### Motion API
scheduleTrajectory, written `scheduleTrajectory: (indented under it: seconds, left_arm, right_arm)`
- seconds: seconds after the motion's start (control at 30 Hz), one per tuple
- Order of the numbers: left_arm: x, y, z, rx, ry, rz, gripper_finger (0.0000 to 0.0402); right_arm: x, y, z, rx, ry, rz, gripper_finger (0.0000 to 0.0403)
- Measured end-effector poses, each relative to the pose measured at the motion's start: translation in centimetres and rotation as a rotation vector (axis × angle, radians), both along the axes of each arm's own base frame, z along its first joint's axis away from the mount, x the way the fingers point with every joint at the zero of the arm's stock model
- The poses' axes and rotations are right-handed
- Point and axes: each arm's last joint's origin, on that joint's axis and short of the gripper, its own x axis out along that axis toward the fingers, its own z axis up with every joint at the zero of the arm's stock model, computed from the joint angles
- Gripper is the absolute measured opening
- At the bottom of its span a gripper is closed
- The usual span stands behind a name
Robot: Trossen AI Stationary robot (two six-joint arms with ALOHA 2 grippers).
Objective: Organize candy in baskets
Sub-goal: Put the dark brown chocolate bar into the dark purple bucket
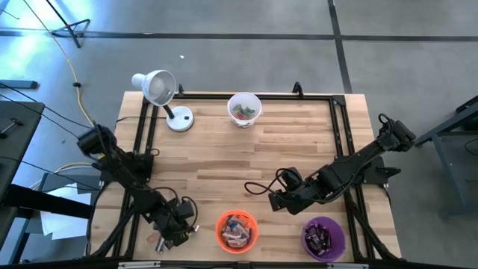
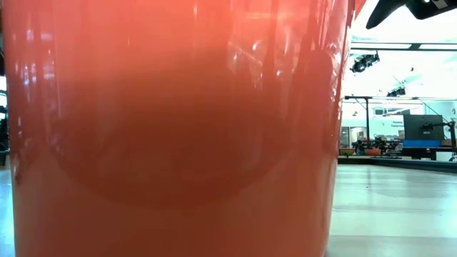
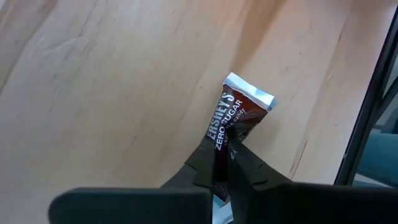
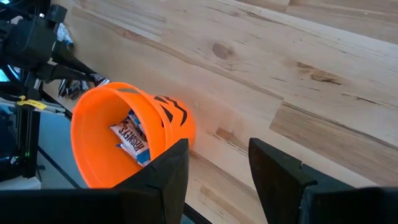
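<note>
Left tool [image 3: 222, 163] pinching a brown bar [image 3: 233, 121] off the bench [image 1: 224, 168], baskets part-filled; right tool [image 4: 217, 163] spread, idle by orange basket [image 4: 127, 134]

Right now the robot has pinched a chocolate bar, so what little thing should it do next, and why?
Probably lift it a little off the table. The left gripper has its fingers shut on the dark brown Hershey's bar, which lies at the near-left part of the table. The orange basket seems to hold similar bars, so that may be its place.
</note>
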Motion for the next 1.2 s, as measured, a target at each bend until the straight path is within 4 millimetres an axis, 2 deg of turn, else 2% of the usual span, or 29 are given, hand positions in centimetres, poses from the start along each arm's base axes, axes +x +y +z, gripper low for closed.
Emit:
scheduleTrajectory:
  seconds: [0.3,0.67,0.97,1.2]
  left_arm:
    - [-0.3,0.6,1.6,-0.015,-0.038,0.013,0.0]
    - [0.0,1.7,5.9,-0.161,-0.185,0.063,0.0]
    - [1.2,3.0,10.2,-0.246,-0.503,0.093,0.0]
    - [2.7,3.6,12.0,-0.272,-0.691,0.089,0.0]
  right_arm:
    - [0.0,0.0,0.0,0.0,0.0,0.0,0.016]
    - [0.0,0.0,0.0,0.002,-0.003,0.0,0.016]
    - [0.0,0.0,0.0,0.002,-0.003,0.0,0.016]
    - [0.0,0.0,0.0,0.0,-0.005,-0.002,0.016]
